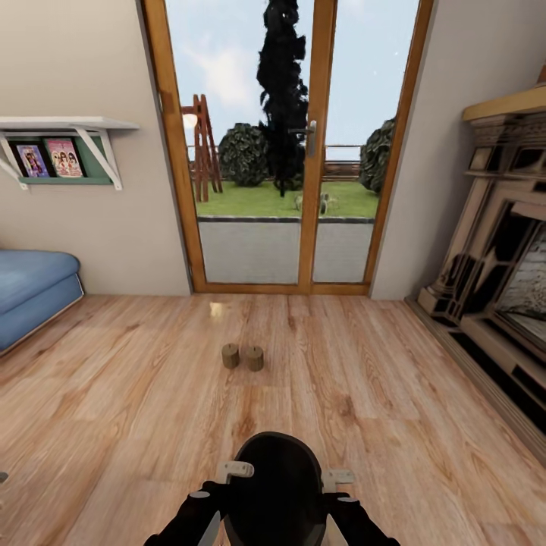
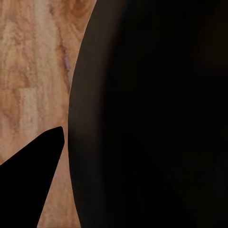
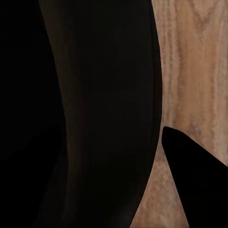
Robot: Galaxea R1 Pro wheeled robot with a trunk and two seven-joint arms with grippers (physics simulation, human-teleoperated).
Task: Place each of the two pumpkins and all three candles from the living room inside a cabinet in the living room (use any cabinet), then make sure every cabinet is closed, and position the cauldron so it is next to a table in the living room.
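Candles, two brown ones (image 1: 242, 356), sit side by side on the plank floor (image 1: 364, 394) before the glass doors (image 1: 292, 144); gripper states can't be told.

Two brown candles (image 1: 230, 356) (image 1: 253, 358) stand side by side on the plank floor, centre of the frame. One glazed double door (image 1: 299, 144) fills the upper middle, one blue sofa (image 1: 34, 292) sits at the left edge, one wall shelf (image 1: 64, 125) upper left carrying two picture cards (image 1: 32, 161) (image 1: 64, 157), one fireplace (image 1: 500, 265) at right
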